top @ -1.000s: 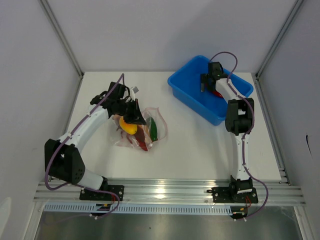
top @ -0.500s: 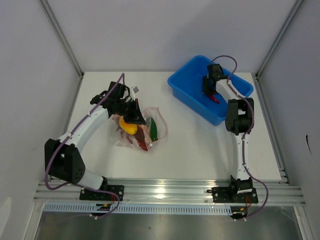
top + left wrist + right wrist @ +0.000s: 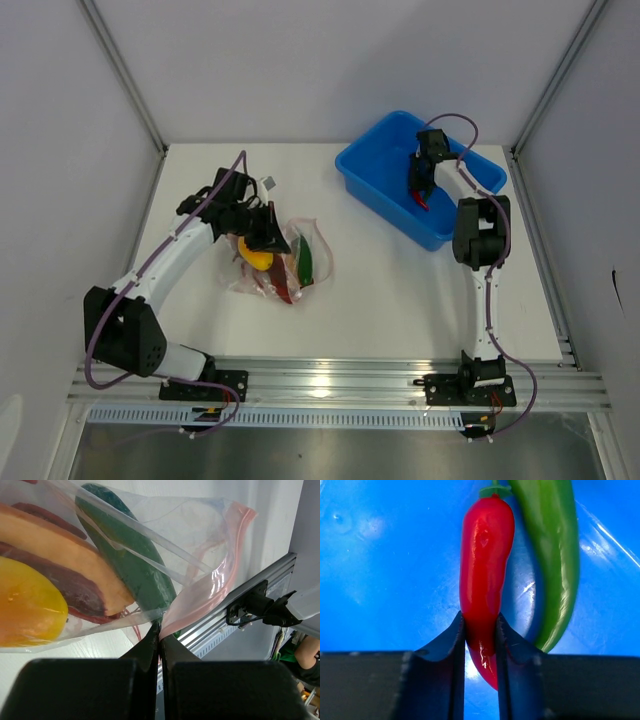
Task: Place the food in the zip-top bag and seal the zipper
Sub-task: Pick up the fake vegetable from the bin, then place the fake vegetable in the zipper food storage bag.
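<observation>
Up top, the white table (image 3: 400, 300) sits between grey walls (image 3: 300, 60), the zip-top bag (image 3: 290, 255) lies left and the blue bin (image 3: 375, 175) back right. My left gripper (image 3: 159, 630) pinches the bag's edge by the pink zipper (image 3: 240, 535). My right gripper (image 3: 480, 625) squeezes a red chili (image 3: 485, 565) beside a green chili (image 3: 555, 555) in the bin.

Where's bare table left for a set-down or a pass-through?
Free: the table between the zip-top bag and the blue bin, plus its near-edge strip. Crowded: left gripper pinching the bag, right gripper holding a red chili inside the bin.
</observation>
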{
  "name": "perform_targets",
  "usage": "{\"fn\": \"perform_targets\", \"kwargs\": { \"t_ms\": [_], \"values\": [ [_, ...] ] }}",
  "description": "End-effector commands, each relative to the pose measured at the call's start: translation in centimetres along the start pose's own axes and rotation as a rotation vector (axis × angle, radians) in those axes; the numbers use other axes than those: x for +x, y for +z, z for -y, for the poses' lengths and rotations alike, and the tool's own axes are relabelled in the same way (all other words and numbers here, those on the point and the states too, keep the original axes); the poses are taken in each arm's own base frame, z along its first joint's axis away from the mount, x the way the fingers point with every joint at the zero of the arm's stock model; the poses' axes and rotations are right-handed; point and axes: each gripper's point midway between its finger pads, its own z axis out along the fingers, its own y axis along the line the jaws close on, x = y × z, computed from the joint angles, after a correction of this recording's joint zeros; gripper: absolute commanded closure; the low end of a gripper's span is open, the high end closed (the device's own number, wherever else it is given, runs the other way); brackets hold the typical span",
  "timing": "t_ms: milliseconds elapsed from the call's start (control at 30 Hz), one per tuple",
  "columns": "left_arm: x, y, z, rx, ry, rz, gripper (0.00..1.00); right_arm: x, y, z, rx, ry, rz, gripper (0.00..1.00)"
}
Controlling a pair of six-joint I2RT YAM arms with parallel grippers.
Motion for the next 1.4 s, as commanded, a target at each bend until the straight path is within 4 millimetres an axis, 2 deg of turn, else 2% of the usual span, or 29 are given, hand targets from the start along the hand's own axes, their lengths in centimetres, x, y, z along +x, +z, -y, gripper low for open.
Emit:
{"fn": "perform_targets", "kwargs": {
  "t_ms": [0,33,67,133,167,267,300,367,400,500,533,600,633,733,767,800,833,933,967,1000,1100,1300,1367],
  "values": [
    [-0.4,-1.2,1.2,0.045,0.043,0.045,1.0,-0.7,-1.8,-0.4,-0.022,0.046,0.0,0.87],
    [-0.4,-1.2,1.3,0.048,0.041,0.048,0.99,-1.5,-2.3,-0.6,-0.024,0.054,0.016,0.89],
    [-0.4,-1.3,1.5,0.054,0.041,0.048,1.0,-3.2,-3.6,-0.8,-0.03,0.072,0.052,0.9],
    [-0.5,-1.4,1.7,0.061,0.041,0.052,0.99,-4.8,-5.0,-1.0,-0.036,0.092,0.082,0.95],
    [-0.5,-1.4,1.8,0.063,0.04,0.054,0.99,-6.3,-6.7,-1.2,-0.043,0.102,0.114,0.96],
    [-0.9,-1.6,2.0,0.068,0.043,0.067,0.99,-8.1,-9.4,-1.7,-0.058,0.136,0.16,0.97],
    [-1.0,-1.5,2.0,0.068,0.045,0.068,0.99,-9.3,-11.3,-1.9,-0.072,0.144,0.196,0.97],
    [-1.3,-1.6,2.1,0.064,0.043,0.072,0.99,-10.2,-13.5,-2.4,-0.096,0.167,0.22,0.97],
    [-1.4,-1.5,2.0,0.062,0.044,0.071,0.99,-11.2,-15.6,-2.9,-0.124,0.186,0.249,0.98],
    [-1.9,-1.4,2.3,0.069,0.043,0.077,0.99,-12.3,-19.0,-3.9,-0.185,0.203,0.284,0.99],
    [-1.9,-1.3,2.3,0.07,0.035,0.074,0.99,-12.8,-21.3,-4.9,-0.24,0.217,0.303,0.99],
    [-2.1,-1.1,2.5,0.081,0.032,0.072,0.99,-12.6,-23.2,-6.5,-0.317,0.226,0.288,1.0],
    [-2.2,-1.0,2.4,0.082,0.027,0.072,0.99,-12.1,-24.9,-8.2,-0.404,0.215,0.268,1.0],
    [-2.3,-0.4,2.4,0.087,0.009,0.056,0.99,-8.6,-26.5,-12.3,-0.547,0.172,0.142,1.0],
    [-2.4,-0.4,2.4,0.09,0.01,0.056,1.0,-6.3,-27.6,-13.9,-0.627,0.123,0.077,1.0],
    [-2.6,-0.4,2.5,0.092,0.009,0.06,0.99,-5.0,-28.4,-15.2,-0.672,0.086,0.043,1.0],
    [-2.7,-0.4,2.5,0.09,0.009,0.061,0.99,-2.5,-29.4,-17.4,-0.723,0.027,-0.021,1.0],
    [-2.8,-0.3,2.5,0.085,0.01,0.054,0.99,2.4,-33.2,-21.0,-0.877,-0.126,-0.122,1.0],
    [-3.2,-0.6,2.9,0.09,0.018,0.063,1.0,3.2,-33.9,-21.4,-0.904,-0.133,-0.131,1.0],
    [-3.3,-0.6,2.9,0.09,0.02,0.063,0.99,5.0,-35.3,-21.6,-0.959,-0.118,-0.171,1.0],
    [-3.7,-0.8,3.1,0.087,0.021,0.067,0.99,7.9,-37.4,-21.6,-1.054,-0.105,-0.268,1.0],
    [-4.4,-1.0,3.6,0.087,0.025,0.072,1.0,12.8,-40.5,-21.7,-1.134,-0.121,-0.371,1.0],
    [-4.5,-1.1,3.7,0.087,0.026,0.073,0.99,15.0,-40.7,-21.9,-1.136,-0.124,-0.44,1.0]
  ]
}}
